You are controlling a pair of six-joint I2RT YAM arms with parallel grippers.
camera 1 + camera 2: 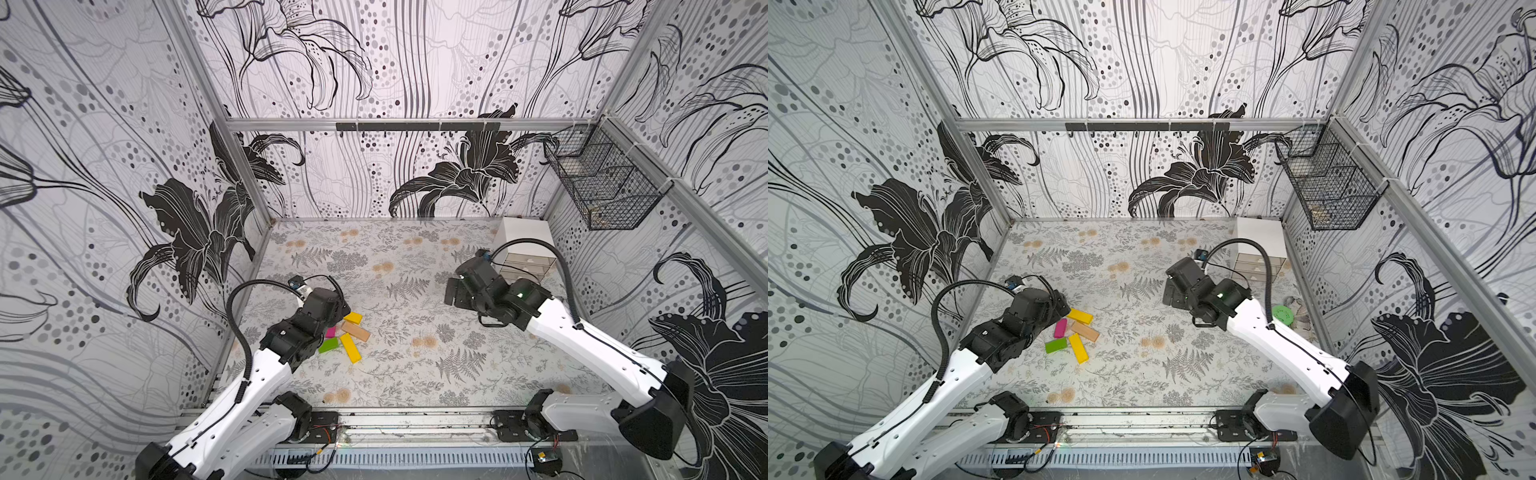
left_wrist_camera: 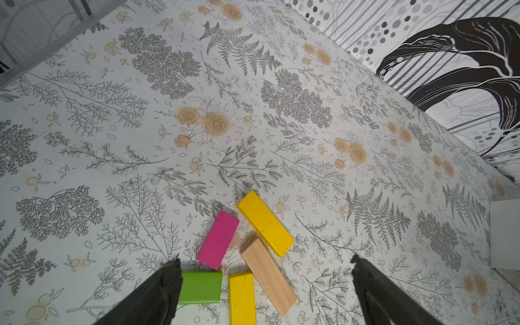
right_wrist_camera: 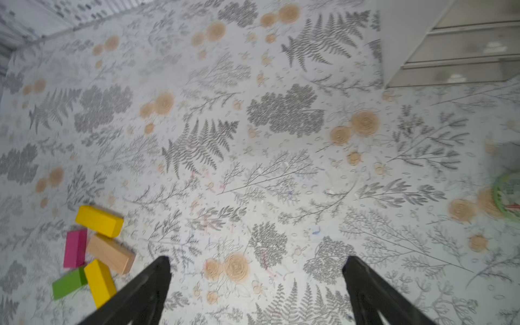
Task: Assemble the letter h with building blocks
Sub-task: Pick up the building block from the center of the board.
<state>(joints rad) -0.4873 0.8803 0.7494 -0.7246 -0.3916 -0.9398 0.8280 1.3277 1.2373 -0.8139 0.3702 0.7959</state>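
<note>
Since the five blocks [image 1: 1077, 332] lie bunched on the surface [image 1: 1142, 374] under the wide-open left pincer [image 2: 264, 259], best grip one yellow block [image 2: 264, 223] across its narrow width without nudging neighbours; right pincer [image 3: 256, 261] open, empty.

Seeing two yellow blocks [image 2: 264, 223] [image 2: 242, 298], a tan wood block [image 2: 268, 277], a magenta block [image 2: 218, 239], a green block [image 2: 200, 287]; grey-fern, peach-rose table [image 2: 140, 140]; black-and-white lily walls [image 1: 415, 62].
</note>
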